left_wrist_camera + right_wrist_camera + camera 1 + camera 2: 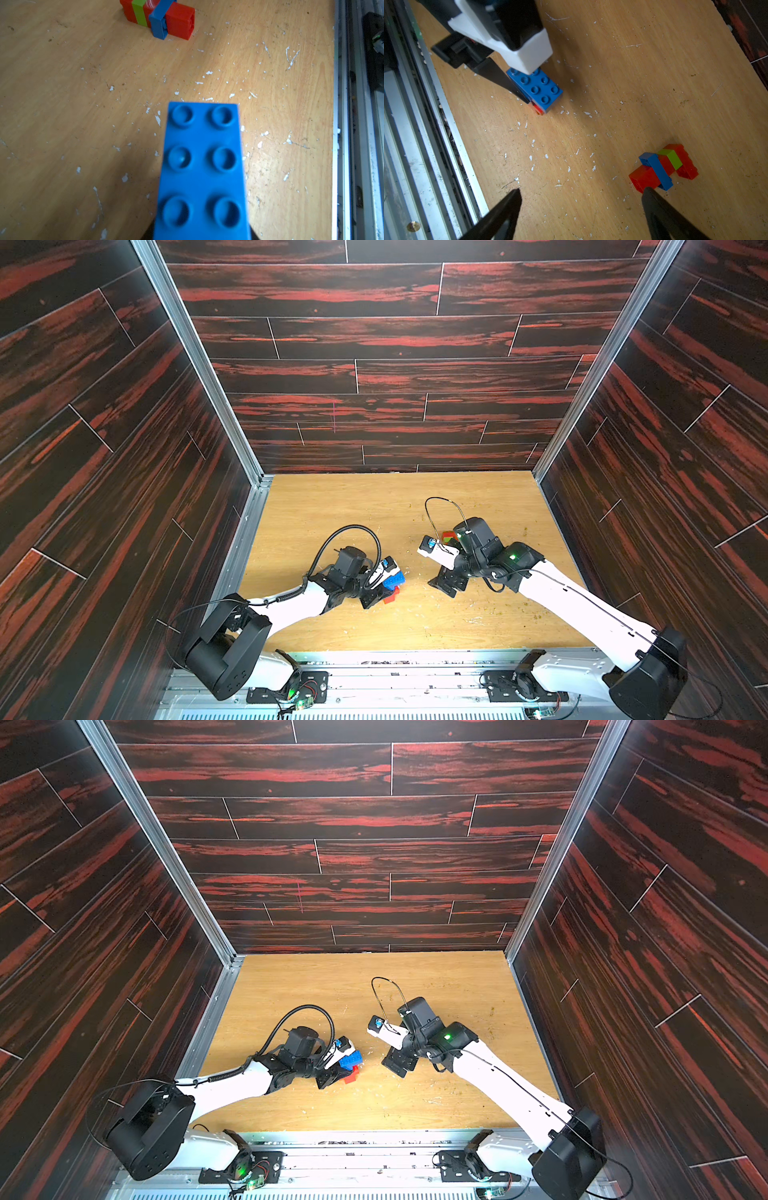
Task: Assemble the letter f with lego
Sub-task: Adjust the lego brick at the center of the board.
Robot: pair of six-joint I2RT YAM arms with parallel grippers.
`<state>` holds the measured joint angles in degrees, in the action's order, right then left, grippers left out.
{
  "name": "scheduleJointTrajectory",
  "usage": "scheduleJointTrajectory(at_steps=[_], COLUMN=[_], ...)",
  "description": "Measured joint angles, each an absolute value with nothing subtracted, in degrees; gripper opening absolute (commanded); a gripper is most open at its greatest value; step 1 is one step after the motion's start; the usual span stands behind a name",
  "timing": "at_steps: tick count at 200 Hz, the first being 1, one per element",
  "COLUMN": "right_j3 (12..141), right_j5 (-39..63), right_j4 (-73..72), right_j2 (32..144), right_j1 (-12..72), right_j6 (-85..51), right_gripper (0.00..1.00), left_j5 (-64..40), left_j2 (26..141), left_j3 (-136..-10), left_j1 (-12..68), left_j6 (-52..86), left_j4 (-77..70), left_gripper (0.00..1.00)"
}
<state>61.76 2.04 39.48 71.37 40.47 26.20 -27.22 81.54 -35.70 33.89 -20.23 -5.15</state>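
in both top views my left claw (387, 588) is at the blue brick (394, 578), which sits on a red brick (392, 596) mid table (332, 510). right claw (446, 587) is at its 3 o'clock, the lego stack (448, 537) at its 2 o'clock.
left wrist: blue brick (203, 166) fills the lower middle of the view, i can't tell if it's clamped.
right wrist: right claw (581, 192) is released, with one fingertip (648, 195) just beside the stack (662, 166).
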Motion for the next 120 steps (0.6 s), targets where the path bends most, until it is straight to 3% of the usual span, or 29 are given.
scheduleJointTrajectory(at_steps=[120], right_j3=[61.78], right_j5=[1.28], right_j4=[40.58], right_j2=[68.86], right_j1=[40.14], right_j6=[25.50], right_gripper=[0.94], left_j5=[-34.92], left_j2=[93.69], left_j3=[-57.10], left_j1=[32.88], left_j6=[-16.45], left_j4=[2.17], left_gripper=[0.40])
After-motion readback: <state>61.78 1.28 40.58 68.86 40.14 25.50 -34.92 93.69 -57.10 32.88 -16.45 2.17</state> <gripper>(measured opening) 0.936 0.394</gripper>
